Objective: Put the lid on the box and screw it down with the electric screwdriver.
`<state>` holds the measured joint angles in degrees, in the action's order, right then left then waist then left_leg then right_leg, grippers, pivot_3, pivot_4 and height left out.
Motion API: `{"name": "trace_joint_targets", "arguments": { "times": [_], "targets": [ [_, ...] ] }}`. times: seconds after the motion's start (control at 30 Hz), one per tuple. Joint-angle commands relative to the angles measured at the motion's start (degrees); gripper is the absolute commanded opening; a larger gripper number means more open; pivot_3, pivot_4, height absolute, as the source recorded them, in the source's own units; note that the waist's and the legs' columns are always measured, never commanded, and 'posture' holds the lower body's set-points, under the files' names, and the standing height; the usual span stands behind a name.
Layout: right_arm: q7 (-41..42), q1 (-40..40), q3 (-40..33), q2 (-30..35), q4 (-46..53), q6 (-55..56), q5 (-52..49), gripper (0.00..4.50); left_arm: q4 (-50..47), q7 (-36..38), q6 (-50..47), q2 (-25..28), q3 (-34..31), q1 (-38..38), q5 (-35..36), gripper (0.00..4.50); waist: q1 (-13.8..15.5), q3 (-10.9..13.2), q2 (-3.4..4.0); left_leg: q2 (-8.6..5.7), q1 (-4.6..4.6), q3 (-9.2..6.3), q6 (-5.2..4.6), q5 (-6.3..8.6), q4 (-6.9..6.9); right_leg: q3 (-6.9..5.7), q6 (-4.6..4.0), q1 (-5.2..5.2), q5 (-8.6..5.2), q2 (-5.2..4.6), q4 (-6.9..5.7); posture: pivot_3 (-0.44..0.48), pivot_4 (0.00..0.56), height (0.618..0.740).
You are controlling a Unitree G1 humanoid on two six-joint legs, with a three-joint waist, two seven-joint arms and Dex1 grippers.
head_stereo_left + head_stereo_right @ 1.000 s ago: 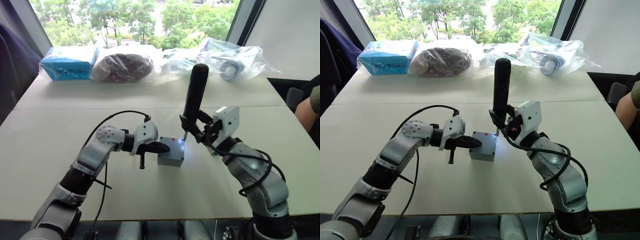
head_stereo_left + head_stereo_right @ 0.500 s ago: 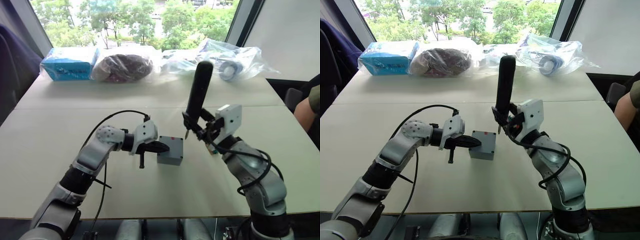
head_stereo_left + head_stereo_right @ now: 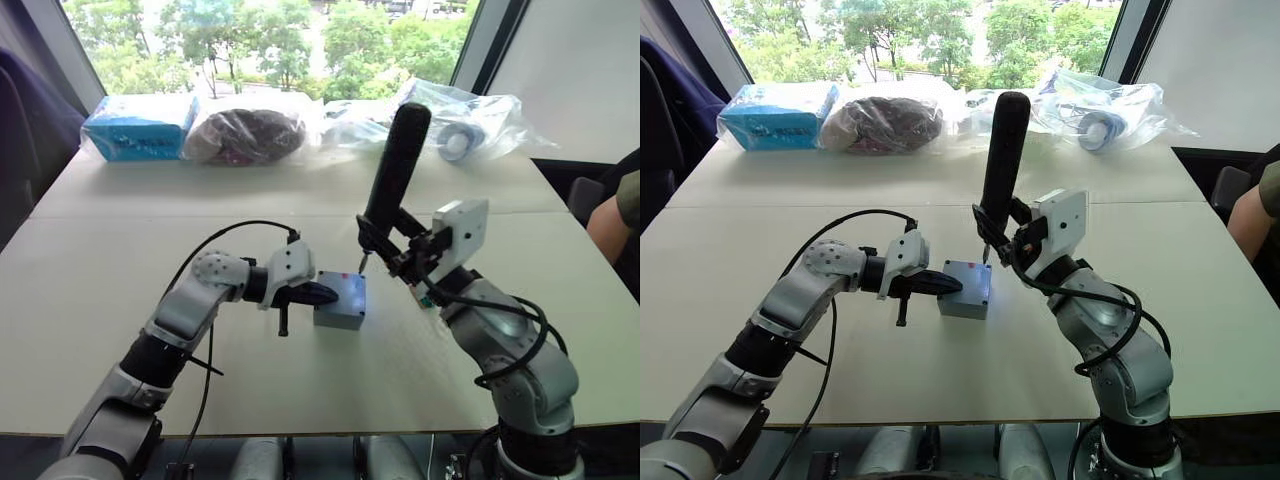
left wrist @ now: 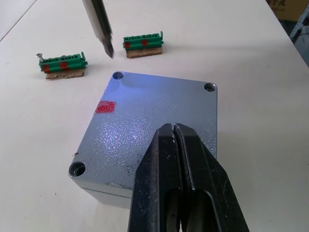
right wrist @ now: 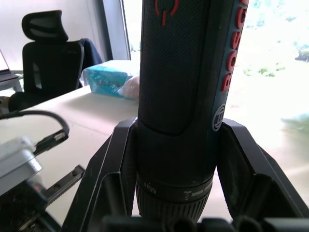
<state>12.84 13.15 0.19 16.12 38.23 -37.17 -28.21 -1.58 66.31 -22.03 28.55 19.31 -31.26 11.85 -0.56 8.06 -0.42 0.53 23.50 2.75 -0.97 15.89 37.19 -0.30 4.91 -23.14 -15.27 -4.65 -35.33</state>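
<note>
At table centre, the box (image 3: pixel 339 301) stands with the lid (image 4: pixel 154 130) already seated on it. The left gripper (image 4: pixel 175 159), fingers pressed together, rests its tips on the lid from the 9 o'clock side. The right gripper (image 3: pixel 400 250) is clamped on the electric screwdriver (image 3: pixel 393 178), held near upright and tilted slightly, its bit (image 4: pixel 99 25) hovering just above the lid's far corner hole (image 4: pixel 117 75), which is lit bluish-white by the tool. 2 green terminal blocks (image 4: pixel 143 43) lie on the table to the right of the box, at 3 o'clock.

Risk: the bit is not yet in line with the hole; a tilted descent could skate off the lid, or push the box sideways if the left gripper's hold slips.

Markings: "BOSCH" in red letters and a red power symbol on the screwdriver barrel; a plain red sticker (image 4: pixel 106 107) on the lid.
</note>
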Motion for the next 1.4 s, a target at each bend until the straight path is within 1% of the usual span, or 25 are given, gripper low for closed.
{"name": "trace_joint_targets", "arguments": {
  "times": [0.03,0.3,0.67,0.77,0.87,0.93,1.03,1.07,1.17,1.4],
  "targets": [
    [0.3,0.4,-0.3,-0.4,1.6,3.6,1.2,1.77,3.8,0.2,-1.7,0.9,3.8,2.2,-3.0,0.0,0.0,0.0,0.0,0.0,0.0,0.0,0.0,0.0,0.02,0.0,-0.02,0.01,-0.01,0.01,-0.01,0.0,0.15,0.74],
    [1.6,-1.5,0.1,0.0,-0.4,5.8,3.3,1.77,3.7,0.3,-1.7,1.2,3.6,2.3,-3.0,0.0,0.0,0.0,-0.01,0.0,-0.05,0.02,0.0,0.0,0.06,-0.01,0.03,0.02,0.02,0.07,-0.11,0.0,0.15,0.74],
    [1.9,-2.4,1.5,-1.2,-3.4,8.1,5.7,1.77,3.8,0.3,-1.7,1.1,3.8,2.2,-3.1,0.0,0.0,0.0,-0.04,0.0,-0.12,0.03,0.0,0.0,0.09,-0.02,0.05,0.07,0.02,0.12,-0.18,0.0,0.15,0.74],
    [2.0,-3.5,3.3,-0.4,-5.4,7.5,7.7,1.77,3.7,0.3,-1.7,1.2,3.9,2.4,-3.2,0.0,0.0,-0.1,-0.09,0.0,-0.14,0.02,0.0,0.0,0.1,-0.02,0.05,0.09,0.02,0.12,-0.2,0.0,0.15,0.74],
    [1.4,-4.5,4.9,0.2,-8.4,6.3,10.4,1.77,3.5,0.2,-1.8,1.2,4.1,2.6,-3.3,0.0,-0.1,-0.1,-0.21,0.02,-0.29,0.02,0.0,0.0,0.1,-0.02,0.05,0.25,0.01,0.14,-0.19,0.0,0.15,0.74],
    [0.8,-5.3,4.9,-0.7,-10.5,6.4,10.7,1.77,3.4,0.2,-1.8,1.2,4.2,2.7,-3.3,0.0,-0.1,-0.2,-0.39,0.04,-0.45,0.02,0.0,0.0,0.08,-0.02,0.01,0.41,-0.01,0.15,-0.19,0.0,0.15,0.74],
    [0.4,-6.2,4.5,-1.7,-12.4,7.3,11.2,1.77,3.3,0.0,-2.0,1.2,4.2,2.7,-3.2,0.0,0.0,-0.4,-0.57,0.09,-1.01,0.02,0.0,0.01,-0.04,-0.02,-0.16,0.91,-0.11,0.09,-0.07,0.0,0.15,0.74],
    [0.3,-6.6,4.6,-1.8,-13.1,7.9,11.6,1.77,3.3,0.0,-2.0,1.2,4.2,2.8,-3.2,0.0,-0.1,-0.4,-0.63,0.11,-1.13,0.01,0.0,0.02,-0.06,-0.02,-0.17,0.93,-0.12,0.02,0.0,0.0,0.15,0.74],
    [0.4,-7.4,4.8,-2.1,-14.8,9.2,12.1,1.77,3.3,0.0,-2.0,1.2,4.2,3.0,-3.3,0.0,0.0,-0.7,-0.78,0.15,-1.16,-0.03,0.01,0.02,-0.06,0.01,-0.18,0.91,-0.12,-0.06,0.02,0.0,0.15,0.74],
    [-0.3,-7.7,6.9,-1.6,-17.3,10.4,15.5,1.77,2.9,-0.3,-2.1,1.3,4.3,3.4,-3.2,0.0,-0.1,-1.3,-0.73,0.14,-1.16,-0.06,0.05,0.04,-0.18,0.02,-0.22,0.85,-0.11,-0.33,0.06,0.0,0.15,0.74]
  ]
}}
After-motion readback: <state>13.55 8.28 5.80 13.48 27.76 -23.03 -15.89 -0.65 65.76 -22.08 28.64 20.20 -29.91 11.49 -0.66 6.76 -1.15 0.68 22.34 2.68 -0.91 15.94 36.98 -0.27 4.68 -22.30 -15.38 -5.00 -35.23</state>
